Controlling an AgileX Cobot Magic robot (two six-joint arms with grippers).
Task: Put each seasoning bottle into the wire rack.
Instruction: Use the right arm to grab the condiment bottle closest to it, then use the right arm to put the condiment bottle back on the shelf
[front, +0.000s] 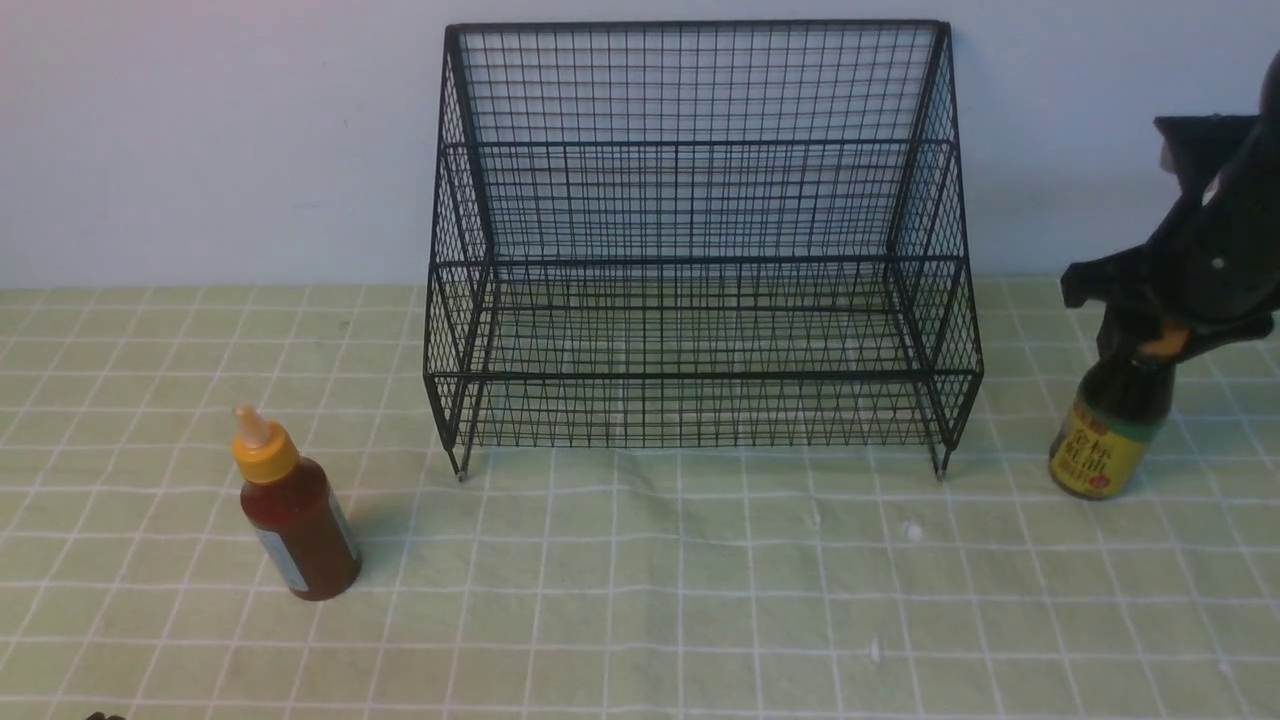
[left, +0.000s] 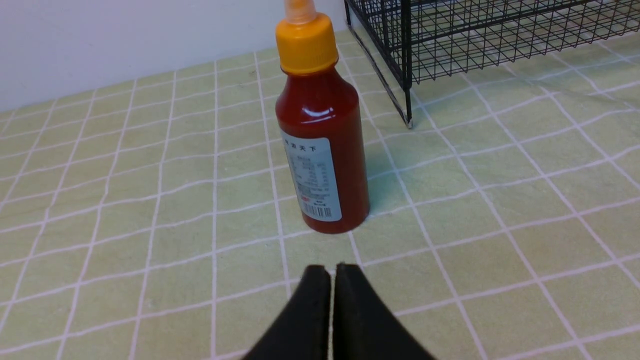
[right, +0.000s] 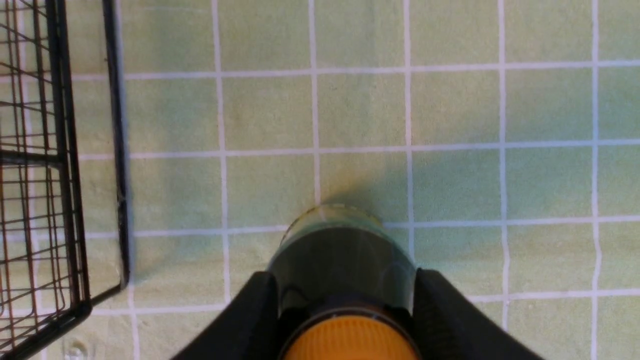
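Right jaws: closed on the neck of the dark bottle (front: 1108, 440), just under its orange cap (right: 350, 340); the bottle is right of the wire rack (front: 700, 200), outside it.
Left jaws: pressed shut and empty, low near the reddish-brown bottle (left: 322, 150), which stands on the surface (front: 640, 600) left of the rack.
Risk, grip: so high a hold may let the bottle swing or slip.
Risk, rack: the base could clip the front rail or side mesh and shove the rack.
Hidden: the dark bottle's nozzle; most of both arms.
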